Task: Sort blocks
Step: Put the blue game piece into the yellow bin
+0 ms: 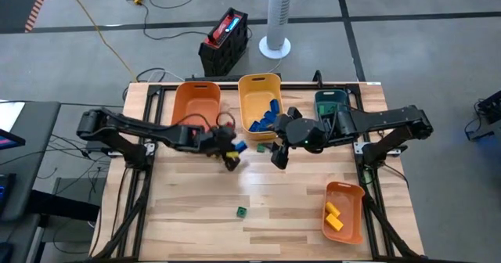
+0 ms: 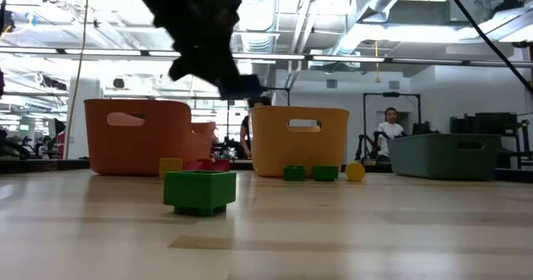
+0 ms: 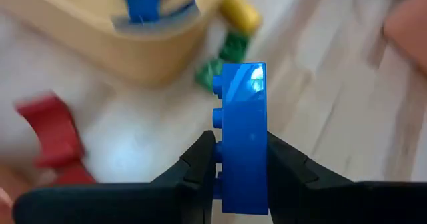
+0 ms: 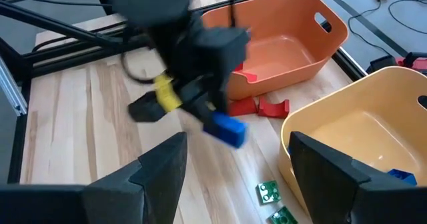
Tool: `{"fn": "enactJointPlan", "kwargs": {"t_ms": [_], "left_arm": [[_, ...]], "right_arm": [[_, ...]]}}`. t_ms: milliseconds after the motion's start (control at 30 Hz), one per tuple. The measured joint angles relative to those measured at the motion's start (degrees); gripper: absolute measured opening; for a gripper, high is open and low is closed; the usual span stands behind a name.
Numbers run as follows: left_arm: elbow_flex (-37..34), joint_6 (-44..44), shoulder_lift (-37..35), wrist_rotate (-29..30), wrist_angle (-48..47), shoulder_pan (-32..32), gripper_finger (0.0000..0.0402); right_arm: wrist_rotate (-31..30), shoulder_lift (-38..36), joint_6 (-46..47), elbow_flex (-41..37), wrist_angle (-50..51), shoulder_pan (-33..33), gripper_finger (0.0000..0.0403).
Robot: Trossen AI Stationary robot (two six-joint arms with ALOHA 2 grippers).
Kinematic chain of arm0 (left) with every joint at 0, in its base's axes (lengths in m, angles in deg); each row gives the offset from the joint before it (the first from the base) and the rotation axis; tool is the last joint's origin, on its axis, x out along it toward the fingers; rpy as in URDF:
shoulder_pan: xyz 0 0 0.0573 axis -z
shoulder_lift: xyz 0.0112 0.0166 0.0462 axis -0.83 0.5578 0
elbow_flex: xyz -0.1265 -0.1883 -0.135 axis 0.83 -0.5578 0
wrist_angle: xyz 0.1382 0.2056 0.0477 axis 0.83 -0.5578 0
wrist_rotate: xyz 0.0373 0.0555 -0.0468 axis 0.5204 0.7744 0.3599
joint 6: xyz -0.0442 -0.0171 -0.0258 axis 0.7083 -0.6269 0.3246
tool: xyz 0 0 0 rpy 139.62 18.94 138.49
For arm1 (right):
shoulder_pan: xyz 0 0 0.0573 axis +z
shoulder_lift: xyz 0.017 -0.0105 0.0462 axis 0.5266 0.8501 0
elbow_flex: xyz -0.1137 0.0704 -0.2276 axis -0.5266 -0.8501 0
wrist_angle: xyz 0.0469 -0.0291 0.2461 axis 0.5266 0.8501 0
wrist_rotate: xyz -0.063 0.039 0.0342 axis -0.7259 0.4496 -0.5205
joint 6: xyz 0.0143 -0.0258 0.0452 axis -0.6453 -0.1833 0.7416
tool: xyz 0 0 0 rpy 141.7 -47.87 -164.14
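Left hand (image 1: 232,151): above the desk (image 1: 196,216), just in front of the gap between the orange bin and the yellow bin; fingers (image 3: 200,161) clamped on a blue block (image 3: 242,137). In the left wrist view the block's long axis runs straight out from between the fingers, studs turned to one side. From the right wrist view the same block (image 4: 225,129) projects from the hand, tilted downward toward the desk.

Right hand (image 1: 279,155): over the desk in front of the yellow bin, fingers (image 4: 160,167) spread wide, holding nothing.

Orange bin (image 1: 196,106), back of desk, left: a red piece (image 4: 243,75) lies on its floor. Two more red blocks (image 4: 257,107) lie on the desk just in front of it.

Yellow bin (image 1: 259,87), back centre: holds several blue blocks (image 1: 266,118), piled at its front end.

Teal bin (image 1: 333,105), back right: partly covered by the right arm; contents cannot be told.

Second orange bin (image 1: 344,210), front right corner: holds yellow blocks (image 1: 335,216).

Loose on the desk: one green block (image 1: 242,211) alone near the front centre, well apart from the rest, studs down in the low view (image 2: 200,190); two green blocks (image 4: 275,203) just in front of the yellow bin, studs up; a yellow piece (image 2: 355,172) beside them.
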Motion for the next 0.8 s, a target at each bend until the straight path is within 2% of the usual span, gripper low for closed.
{"fn": "enactJointPlan", "kwargs": {"t_ms": [267, 500, 800], "left_arm": [[5.84, -6.96, -0.06, -1.59, 4.79, -9.07, 0.0086], [8.12, -9.67, -0.06, -6.16, 7.22, -13.86, 0.0088], [8.12, -9.11, 0.62, -9.27, 10.19, -17.43, 0.009]], "right_arm": [[-0.09, 0.0, 1.37, 0.0, 0.53, 1.92, 0.0274], [-6.69, -1.31, 2.92, 0.0, 1.5, 5.03, 0.0274], [-10.49, -4.28, 3.1, 0.0, 1.87, 5.66, 0.0274]]}}
